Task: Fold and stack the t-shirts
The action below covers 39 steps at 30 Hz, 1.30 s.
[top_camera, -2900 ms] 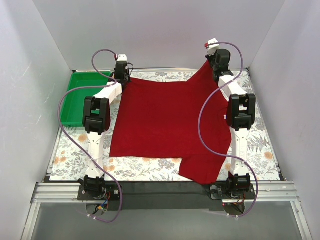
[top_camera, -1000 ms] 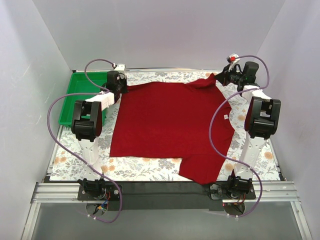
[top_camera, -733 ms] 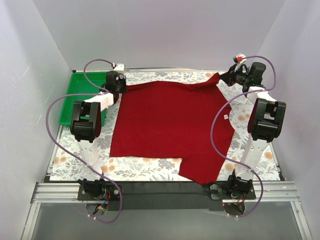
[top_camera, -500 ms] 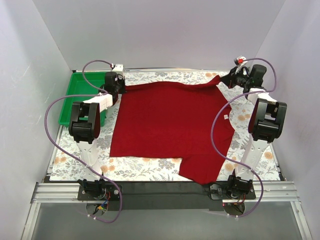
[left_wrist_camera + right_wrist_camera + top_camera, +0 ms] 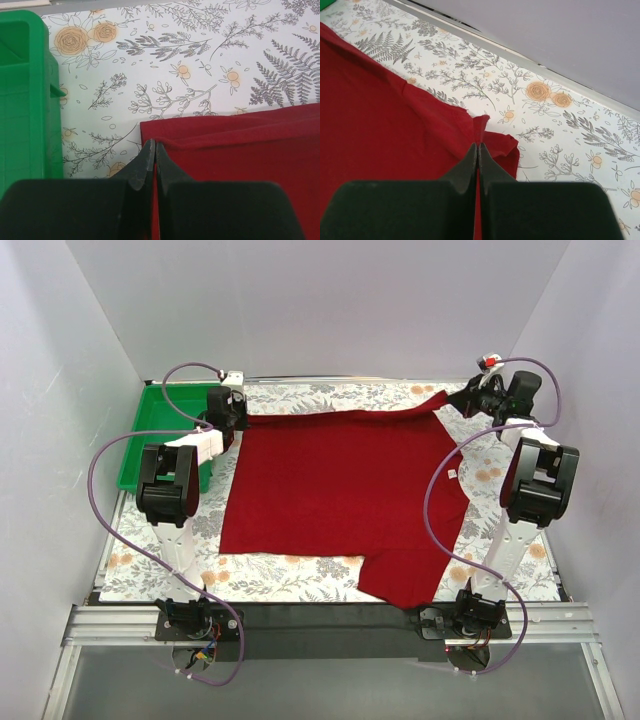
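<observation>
The dark red t-shirt [image 5: 340, 490] lies spread across the middle of the floral tabletop [image 5: 330, 392]. Its far edge is drawn into a nearly straight line between my two hands. The left hand [image 5: 153, 146] has its fingers pressed together on the far-left corner of the cloth. The right hand [image 5: 479, 145] pinches the far-right corner, where a small peak of fabric rises between the fingertips.

I judge the shirt light, soft and limp. It will sag and drape wherever it is unsupported, and it may slide a little over the smooth tabletop. A thin pinch at a hem or corner should hold it, as long as both ends are carried together. Lifting only one end would bunch it. For a fold, the far corners I have now look like good places to hold.

On the near right a lobe of cloth, probably a sleeve, reaches the near edge of the tabletop. From above I cannot tell whether it overhangs the edge. The green tray [image 5: 150, 440] sits just beside the left hand on the far left, so there is little room to swing that way. The right arm is close to the right wall [image 5: 600, 390]. The open room is towards the near side, over the shirt itself.
</observation>
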Tool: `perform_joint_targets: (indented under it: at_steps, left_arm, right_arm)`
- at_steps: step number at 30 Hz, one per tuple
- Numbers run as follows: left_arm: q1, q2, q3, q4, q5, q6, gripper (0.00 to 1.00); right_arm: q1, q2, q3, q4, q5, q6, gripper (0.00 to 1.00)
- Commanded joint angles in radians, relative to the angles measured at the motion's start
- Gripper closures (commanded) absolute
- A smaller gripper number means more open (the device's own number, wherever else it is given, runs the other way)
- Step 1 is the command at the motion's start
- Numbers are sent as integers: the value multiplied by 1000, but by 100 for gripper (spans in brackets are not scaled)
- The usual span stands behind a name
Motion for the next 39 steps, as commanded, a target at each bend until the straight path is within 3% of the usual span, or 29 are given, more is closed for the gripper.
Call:
perform_joint_targets:
  at_steps: [1, 39]
  left_arm:
    - [11, -91, -10, 24, -19, 14, 100]
    - [16, -101, -10, 8, -56, 9, 100]
  right_arm:
    - [-18, -62, -7, 59, -18, 32, 99]
    - [-55, -272, -273, 113, -116, 36, 99]
